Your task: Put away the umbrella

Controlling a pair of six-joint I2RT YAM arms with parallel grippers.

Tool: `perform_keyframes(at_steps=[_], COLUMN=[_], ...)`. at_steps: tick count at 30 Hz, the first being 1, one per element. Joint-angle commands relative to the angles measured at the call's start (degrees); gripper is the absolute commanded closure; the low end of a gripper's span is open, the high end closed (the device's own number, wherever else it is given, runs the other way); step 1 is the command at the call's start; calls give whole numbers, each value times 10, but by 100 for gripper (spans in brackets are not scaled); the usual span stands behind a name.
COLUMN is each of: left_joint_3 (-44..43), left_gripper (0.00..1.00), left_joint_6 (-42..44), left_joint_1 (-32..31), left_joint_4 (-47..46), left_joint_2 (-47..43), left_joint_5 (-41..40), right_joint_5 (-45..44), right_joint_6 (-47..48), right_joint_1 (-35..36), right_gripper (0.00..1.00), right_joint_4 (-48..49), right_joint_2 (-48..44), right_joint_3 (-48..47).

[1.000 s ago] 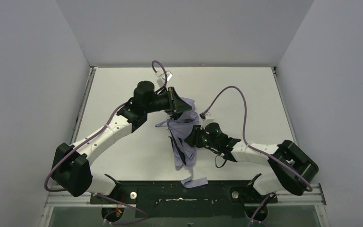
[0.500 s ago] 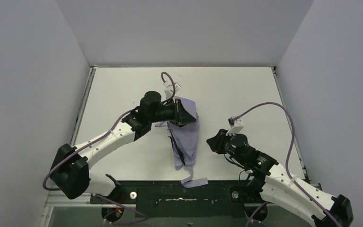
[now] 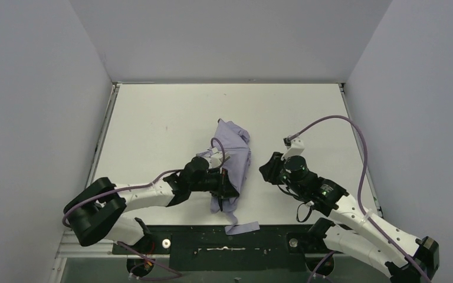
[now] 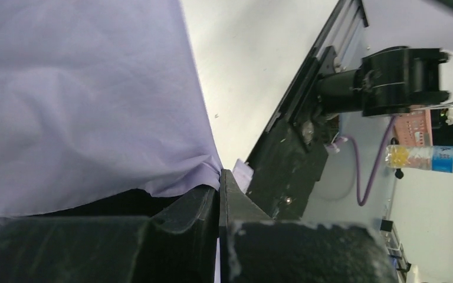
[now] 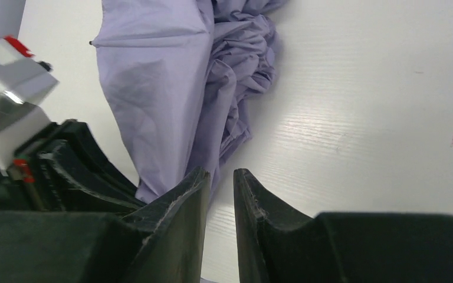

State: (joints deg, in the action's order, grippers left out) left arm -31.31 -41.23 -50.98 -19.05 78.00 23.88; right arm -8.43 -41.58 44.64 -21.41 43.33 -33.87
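Left wrist view: the left gripper [image 4: 219, 177] has its fingers pressed together with no gap. The lavender edge of the umbrella [image 4: 82, 100] drapes over their tips, but I cannot tell whether any cloth is nipped between them. From above, that gripper sits at the umbrella's near end, with its arm stretched out to the umbrella's left. A lavender strap [image 3: 242, 227] lies just nearer than the umbrella, at the edge of the black base rail [image 3: 212, 243]. The right gripper [image 5: 219, 174], just to the umbrella's right, shows a narrow slit between its fingers, holds nothing and is clear of the cloth. The umbrella lies collapsed and crumpled on the white table [image 3: 153, 112], its bunched end farthest away.
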Motion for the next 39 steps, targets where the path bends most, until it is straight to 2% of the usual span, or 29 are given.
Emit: perform_keyframes(at_steps=[1, 7, 10, 17, 25, 31, 39], left_joint_3=[42, 77, 89, 96, 111, 116, 96], left_gripper=[100, 100, 100, 100, 100, 100, 100], left_joint_6=[-20, -59, -72, -68, -67, -47, 22], left_joint_1=[-13, -24, -26, -27, -32, -41, -49], left_joint_4=[-171, -295, -335, -335, -328, -251, -14], left_joint_2=[46, 132, 158, 162, 142, 77, -105], left_joint_5=[-10, -7, -11, -20, -37, -62, -125], right_joint_5=[48, 149, 169, 185, 171, 178, 165], right_joint_6=[6, -18, -47, -104, -129, -143, -139], right_joint_1=[-3, -3, -2, 2, 11, 20, 23], right_gripper=[77, 87, 91, 95, 100, 100, 100], right_joint_4=[56, 137, 193, 343, 440, 522, 617], right_joint_2=[37, 108, 131, 201, 290, 373, 490], right_joint_3=[-42, -51, -35, 18, 53, 86, 128])
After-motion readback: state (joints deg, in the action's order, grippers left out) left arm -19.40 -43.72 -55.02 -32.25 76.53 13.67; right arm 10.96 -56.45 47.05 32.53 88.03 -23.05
